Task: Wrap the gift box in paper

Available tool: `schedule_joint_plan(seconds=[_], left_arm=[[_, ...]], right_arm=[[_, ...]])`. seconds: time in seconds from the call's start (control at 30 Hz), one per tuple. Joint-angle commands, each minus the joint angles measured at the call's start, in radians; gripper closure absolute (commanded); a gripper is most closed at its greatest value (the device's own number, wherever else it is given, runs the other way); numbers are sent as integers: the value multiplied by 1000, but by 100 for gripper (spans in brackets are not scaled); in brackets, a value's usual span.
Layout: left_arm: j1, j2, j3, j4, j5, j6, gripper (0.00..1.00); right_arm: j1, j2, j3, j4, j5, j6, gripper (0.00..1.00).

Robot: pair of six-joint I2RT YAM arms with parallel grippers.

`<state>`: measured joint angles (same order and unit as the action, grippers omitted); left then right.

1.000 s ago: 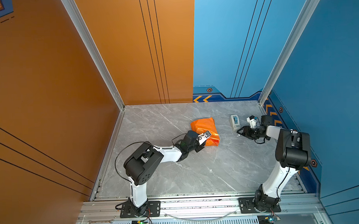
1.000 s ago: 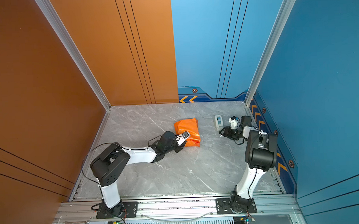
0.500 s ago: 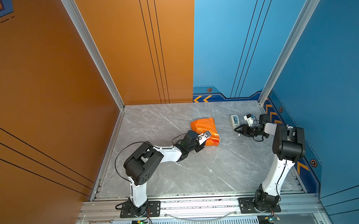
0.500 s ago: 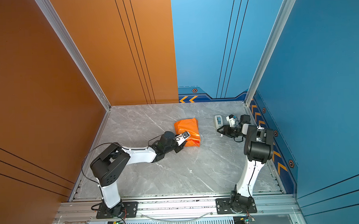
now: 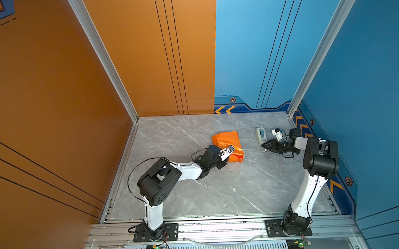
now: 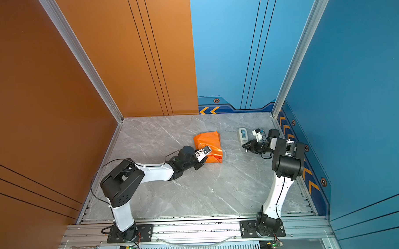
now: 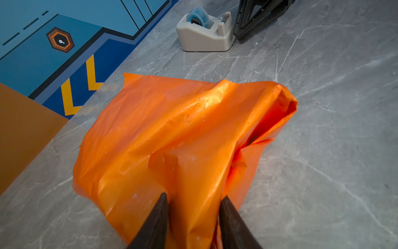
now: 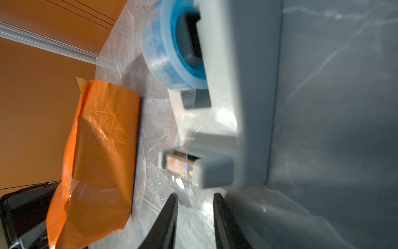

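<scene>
Both top views look down on a grey marble table [image 5: 196,198] walled in orange and blue. A small white-grey tape dispenser [image 5: 260,135] [image 6: 242,135] stands toward the far right part of the table. The paper [image 5: 229,143] [image 6: 208,143], orange side out, lies folded into a crumpled bundle to the left of the dispenser, a short gap of bare table between them. The gift box is hidden from view. The left gripper [image 5: 227,159] [image 6: 206,159] meets the bundle on its near edge, the side away from the dispenser's far end. The right gripper [image 5: 264,145] [image 6: 246,146] points at the dispenser's near end, its tips just beside it.

Left wrist view: two dark fingers [image 7: 157,220] of the left gripper [image 7: 193,207] press in from either side on a raised fold of the paper [image 7: 172,129], pinching it between them. The dispenser [image 7: 204,34], holding a blue roll, stands beyond the bundle, with the right gripper [image 7: 238,34] at its cutter end.

Right wrist view: the dispenser [image 8: 247,107] takes up the upper middle of the frame, blurred, with its blue tape roll [image 8: 172,54] and toothed cutter. The fingers [image 8: 168,220] of the right gripper [image 8: 195,215] stand slightly apart just short of the cutter, table showing between them. Whether any clear tape lies in the gap cannot be told. The orange paper [image 8: 101,151] lies beyond the dispenser.
</scene>
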<state>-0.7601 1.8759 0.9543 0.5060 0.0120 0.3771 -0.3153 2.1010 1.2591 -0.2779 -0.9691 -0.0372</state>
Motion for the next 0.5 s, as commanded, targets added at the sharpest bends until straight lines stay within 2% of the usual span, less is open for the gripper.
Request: schedule_joint_plan(seconds=[0.0, 0.13, 0.47], left_arm=[[12, 56, -38, -242, -2, -6, 61], [12, 57, -37, -243, -1, -6, 61], [12, 54, -35, -250, -3, -2, 61]], right_arm=[[-7, 7, 26, -19, -41, -12, 72], [-11, 14, 34, -26, -54, -12, 74], [-18, 14, 31, -56, -76, -13, 97]])
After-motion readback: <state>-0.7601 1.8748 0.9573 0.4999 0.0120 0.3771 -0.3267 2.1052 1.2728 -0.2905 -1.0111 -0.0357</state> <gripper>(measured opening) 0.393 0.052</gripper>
